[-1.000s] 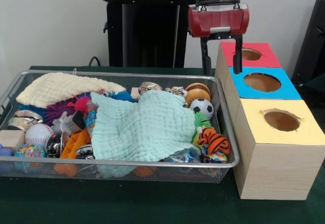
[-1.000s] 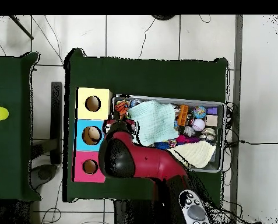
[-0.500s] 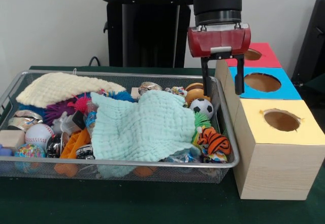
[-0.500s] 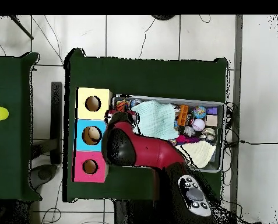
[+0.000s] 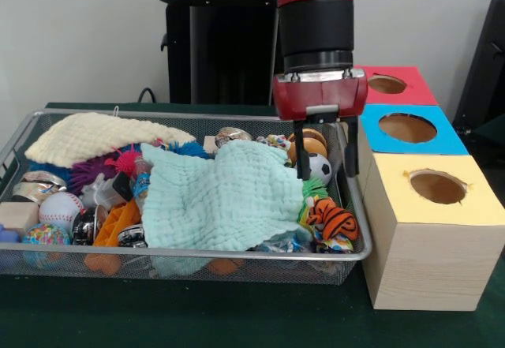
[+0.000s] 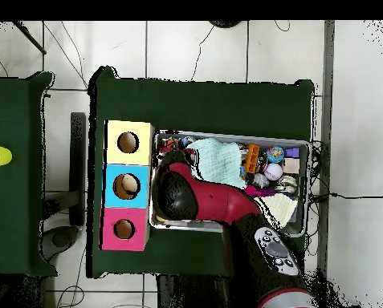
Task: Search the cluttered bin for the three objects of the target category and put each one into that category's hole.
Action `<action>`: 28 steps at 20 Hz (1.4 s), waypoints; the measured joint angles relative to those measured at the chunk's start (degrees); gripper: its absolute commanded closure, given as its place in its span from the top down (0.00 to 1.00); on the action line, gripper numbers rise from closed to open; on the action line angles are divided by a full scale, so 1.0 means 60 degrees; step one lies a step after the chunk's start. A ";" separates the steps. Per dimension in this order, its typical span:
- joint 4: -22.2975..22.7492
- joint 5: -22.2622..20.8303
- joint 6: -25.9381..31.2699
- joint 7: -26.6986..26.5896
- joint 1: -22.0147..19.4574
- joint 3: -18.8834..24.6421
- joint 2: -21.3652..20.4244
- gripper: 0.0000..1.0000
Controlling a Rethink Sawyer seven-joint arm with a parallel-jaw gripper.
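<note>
While the gripper (image 5: pixel 324 159) hangs with jaws wide and empty over the bin's (image 5: pixel 197 253) right end, the soccer ball (image 5: pixel 319 166) sits directly beneath — the tiger toy (image 5: pixel 332 218) lies toward 6 o'clock.

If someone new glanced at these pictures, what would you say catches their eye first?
Probably the red gripper, open and hanging low over the right end of the wire bin, just above a soccer ball. Next, the pale green cloth spread over the clutter in the bin's middle, and the row of red, blue and yellow holed boxes beside it.
</note>
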 measured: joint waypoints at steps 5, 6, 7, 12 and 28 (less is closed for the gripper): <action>-0.0065 -0.0414 -0.0002 0.0000 -0.0302 0.0044 0.0453 1.00; -0.0066 -0.0463 -0.0004 0.0000 -0.0328 0.0048 0.0507 1.00; -0.0065 -0.0533 -0.0002 0.0000 -0.0360 0.0054 0.0582 1.00; -0.0064 -0.0731 -0.0004 0.0000 -0.0407 0.0062 0.0776 1.00; 0.0036 -0.1057 -0.0090 0.0000 -0.0139 0.0147 0.0937 1.00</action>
